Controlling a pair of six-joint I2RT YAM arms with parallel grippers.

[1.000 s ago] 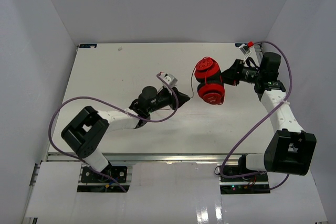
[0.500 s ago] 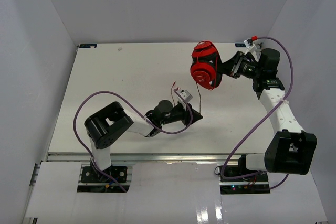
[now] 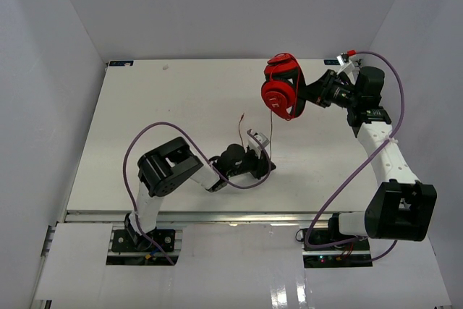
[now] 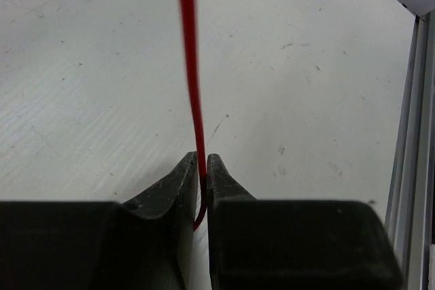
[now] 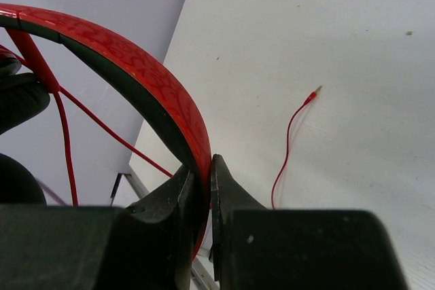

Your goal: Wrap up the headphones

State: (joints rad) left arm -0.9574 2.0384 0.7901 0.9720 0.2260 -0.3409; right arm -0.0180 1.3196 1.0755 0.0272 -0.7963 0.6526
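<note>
Cord (image 4: 190,66) pinched in left pincer (image 4: 202,159), right pincer (image 5: 202,164) clamping headphones (image 3: 278,95) aloft; thin cord could slip out mid-wrap.

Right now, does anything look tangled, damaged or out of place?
Nothing stands out. The right fingers clamp the headphones by the headband; the left fingers pinch the thin red cord, and its plug end is loose.

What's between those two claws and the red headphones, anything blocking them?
Nothing visible stands in the way. The right gripper is clamped directly on the headband of the headphones. The left gripper is pinching their thin red cord between its fingertips. Both have direct contact.
</note>
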